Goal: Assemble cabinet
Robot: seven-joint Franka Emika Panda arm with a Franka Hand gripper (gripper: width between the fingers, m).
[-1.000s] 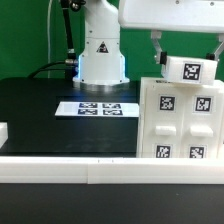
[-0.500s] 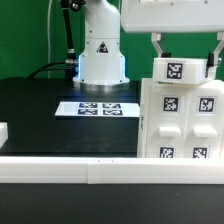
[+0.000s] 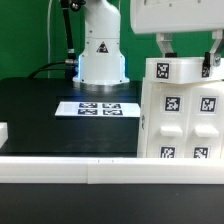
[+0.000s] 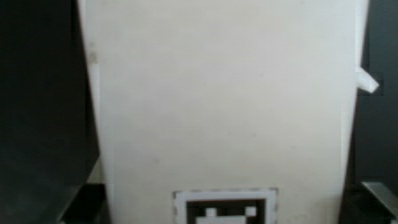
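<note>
- You are well along, by my reading: the cabinet (image 3: 180, 120), a large white moulded-plastic box with tagged panels fitted on its front, stands upright at about four o'clock in the exterior view, on the black table (image 3: 40, 110).
- A small white tagged top block (image 3: 180, 70) sits at the cabinet's upper edge; whether it is fully seated you cannot tell.
- The gripper (image 3: 186, 52) hangs right above that block, its dark fingers (image 3: 163, 45) flanking it. It stands about two-thirds open and grips the block.
- In the wrist view a smooth, matte white slab fills the picture, one square marker near its end.
- The flat white marker board (image 3: 98, 108) lies at nine o'clock of the cabinet, right up against it in view.
- A low white rail (image 3: 70, 170) runs along the table's near edge.
</note>
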